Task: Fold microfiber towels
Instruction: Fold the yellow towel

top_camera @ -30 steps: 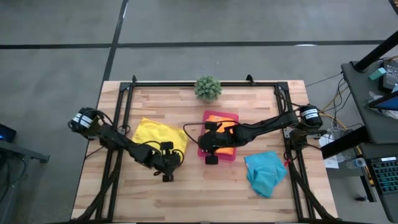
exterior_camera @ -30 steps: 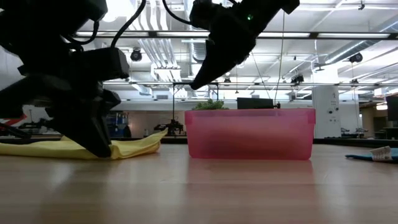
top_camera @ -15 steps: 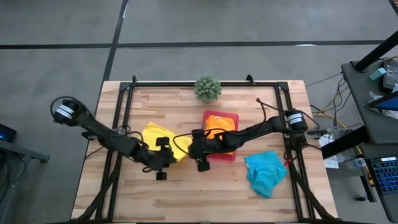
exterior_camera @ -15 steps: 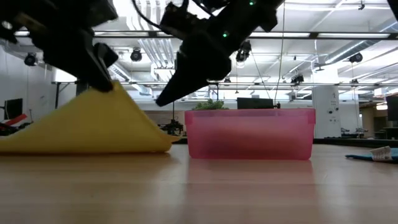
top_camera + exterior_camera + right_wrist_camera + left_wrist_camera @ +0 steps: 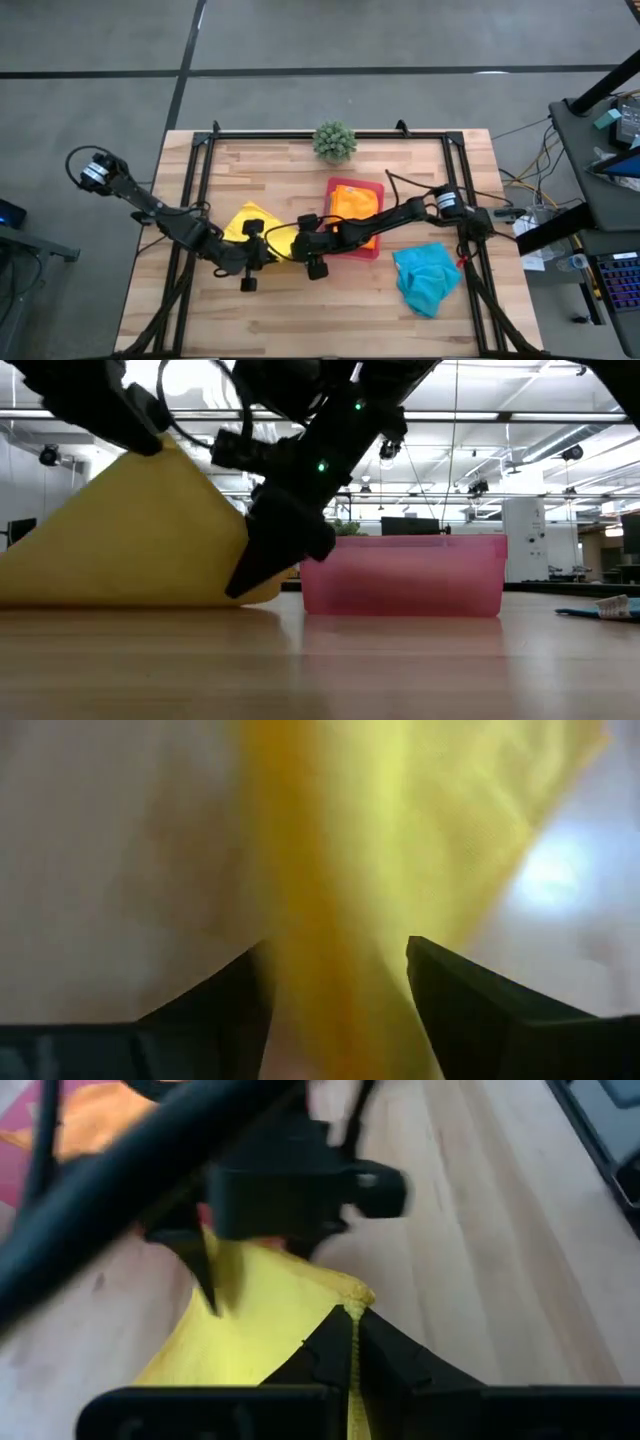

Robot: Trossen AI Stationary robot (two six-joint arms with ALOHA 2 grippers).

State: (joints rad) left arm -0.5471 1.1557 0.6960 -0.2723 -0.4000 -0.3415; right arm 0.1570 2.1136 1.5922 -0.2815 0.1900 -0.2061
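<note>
Yellow towel (image 5: pixel 250 222) sits left of the pink tray (image 5: pixel 372 250), one corner lifted into a peak and pinched by the closed left gripper (image 5: pixel 352 1318). Right gripper (image 5: pixel 293 246), fingers spread apart, straddles the towel's near-right edge. Orange towel (image 5: pixel 357 205) lies in the tray; turquoise towel (image 5: pixel 427 277) rests far right.

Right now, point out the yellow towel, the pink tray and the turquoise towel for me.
yellow towel (image 5: pixel 140 540): low view, on the middle of its lifted, tented face.
pink tray (image 5: pixel 420 575): low view, on its front wall.
turquoise towel (image 5: pixel 425 275): high view, on the middle of the crumpled cloth.
</note>
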